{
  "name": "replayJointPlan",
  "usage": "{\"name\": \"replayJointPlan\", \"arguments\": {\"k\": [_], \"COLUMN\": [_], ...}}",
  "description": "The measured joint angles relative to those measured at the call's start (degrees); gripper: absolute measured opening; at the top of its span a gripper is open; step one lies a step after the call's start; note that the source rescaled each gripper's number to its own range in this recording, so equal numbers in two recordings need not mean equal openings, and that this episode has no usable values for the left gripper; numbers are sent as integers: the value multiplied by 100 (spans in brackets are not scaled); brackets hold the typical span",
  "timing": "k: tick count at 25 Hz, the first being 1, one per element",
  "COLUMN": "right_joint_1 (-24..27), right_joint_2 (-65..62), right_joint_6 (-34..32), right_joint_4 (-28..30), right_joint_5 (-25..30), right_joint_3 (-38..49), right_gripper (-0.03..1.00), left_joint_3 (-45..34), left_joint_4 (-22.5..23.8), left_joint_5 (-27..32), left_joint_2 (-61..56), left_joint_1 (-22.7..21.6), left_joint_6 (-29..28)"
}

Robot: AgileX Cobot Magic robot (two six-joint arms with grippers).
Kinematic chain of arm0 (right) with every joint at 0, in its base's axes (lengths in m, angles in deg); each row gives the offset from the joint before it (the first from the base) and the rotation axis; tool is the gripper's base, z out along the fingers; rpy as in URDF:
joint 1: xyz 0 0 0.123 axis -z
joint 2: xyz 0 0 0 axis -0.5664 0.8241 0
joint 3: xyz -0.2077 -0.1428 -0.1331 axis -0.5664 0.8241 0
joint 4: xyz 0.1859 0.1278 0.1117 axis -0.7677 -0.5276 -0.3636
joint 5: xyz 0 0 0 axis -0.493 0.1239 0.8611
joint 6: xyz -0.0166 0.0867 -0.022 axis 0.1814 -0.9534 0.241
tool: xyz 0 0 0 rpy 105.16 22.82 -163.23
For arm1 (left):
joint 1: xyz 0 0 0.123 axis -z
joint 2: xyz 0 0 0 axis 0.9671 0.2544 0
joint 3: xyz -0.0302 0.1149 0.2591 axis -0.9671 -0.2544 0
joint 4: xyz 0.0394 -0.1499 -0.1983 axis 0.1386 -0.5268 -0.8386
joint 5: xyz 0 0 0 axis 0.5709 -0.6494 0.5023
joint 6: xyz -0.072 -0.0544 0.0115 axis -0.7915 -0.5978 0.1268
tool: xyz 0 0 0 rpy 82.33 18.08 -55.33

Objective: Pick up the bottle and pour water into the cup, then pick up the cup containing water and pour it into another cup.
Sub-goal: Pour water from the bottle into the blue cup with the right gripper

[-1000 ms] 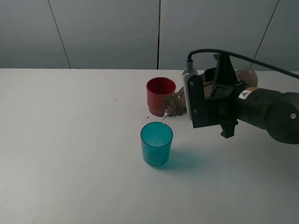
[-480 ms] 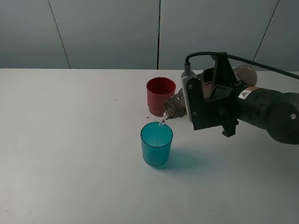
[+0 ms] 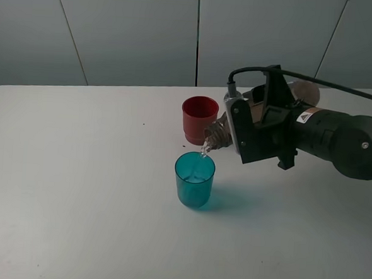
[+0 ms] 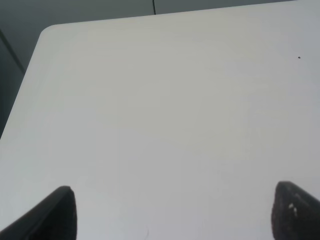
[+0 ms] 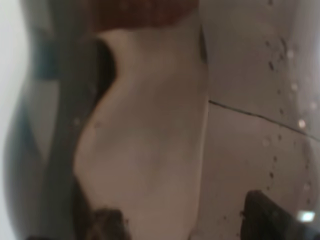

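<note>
While the white table (image 3: 75,202) is stretching beneath it, the left gripper (image 4: 175,215) is hanging with fingers spread wide, gripping nothing. The right gripper (image 3: 266,122) is clamping the tilted bottle (image 3: 216,132), whose neck is hovering above the cup (image 3: 194,181), near another cup (image 3: 198,118). A thin water stream (image 3: 204,150) is falling in.

Even diffuse light, soft shadows, right wrist view blurred

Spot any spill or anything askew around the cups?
Nothing stands out. The stream from the tilted bottle lands inside the teal cup; it and the red cup stand upright, and no water shows on the table.
</note>
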Motion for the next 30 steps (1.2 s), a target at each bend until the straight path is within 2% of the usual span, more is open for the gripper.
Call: {"name": "replayJointPlan", "arguments": {"k": [21, 30], "right_joint_1": [0, 0], "right_joint_2": [0, 0], "right_joint_6": [354, 400], "right_joint_4": [171, 415], "right_joint_5": [-355, -561], "right_joint_3": [-36, -36], "right_gripper": [1, 1], "left_joint_3": [0, 0], "left_joint_4": [0, 0], "left_joint_5": [0, 0], "left_joint_2": [0, 0], "left_joint_1": [0, 0], "left_joint_6": [0, 0]}}
